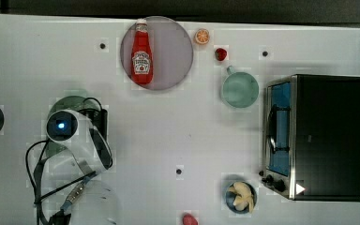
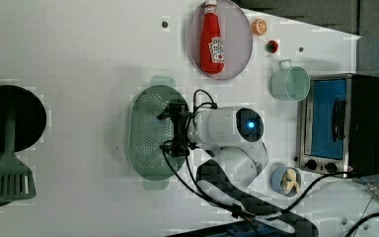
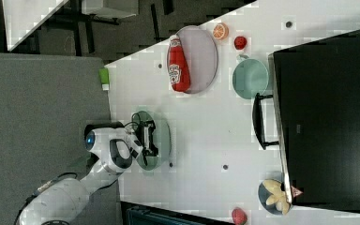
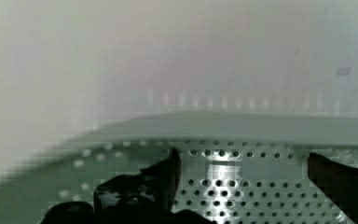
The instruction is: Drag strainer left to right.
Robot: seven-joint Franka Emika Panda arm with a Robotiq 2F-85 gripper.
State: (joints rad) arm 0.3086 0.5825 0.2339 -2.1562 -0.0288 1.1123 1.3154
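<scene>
The pale green oval strainer point(image 2: 145, 129) lies on the white table, at the left view's middle. In the top view the arm covers most of it, leaving green edges of the strainer point(image 1: 70, 101) visible. My gripper point(image 2: 170, 129) reaches down into the bowl near one long side. In the wrist view the gripper point(image 4: 244, 170) is open, its dark fingers point(image 4: 172, 165) apart with the perforated strainer wall point(image 4: 223, 182) showing between them. Nothing is clamped. The right view shows the gripper point(image 3: 150, 138) over the strainer point(image 3: 163, 136).
A grey plate point(image 1: 173, 51) with a ketchup bottle point(image 1: 142, 54) sits at the top view's upper middle. A teal mug point(image 1: 240, 90), a toaster oven point(image 1: 316, 137), a small bowl point(image 1: 240, 197), an orange slice point(image 1: 202, 36) and a strawberry point(image 1: 221, 54) stand to the top view's right. A black pan point(image 2: 10, 118) and spatula point(image 2: 7, 180) lie at the left view's left.
</scene>
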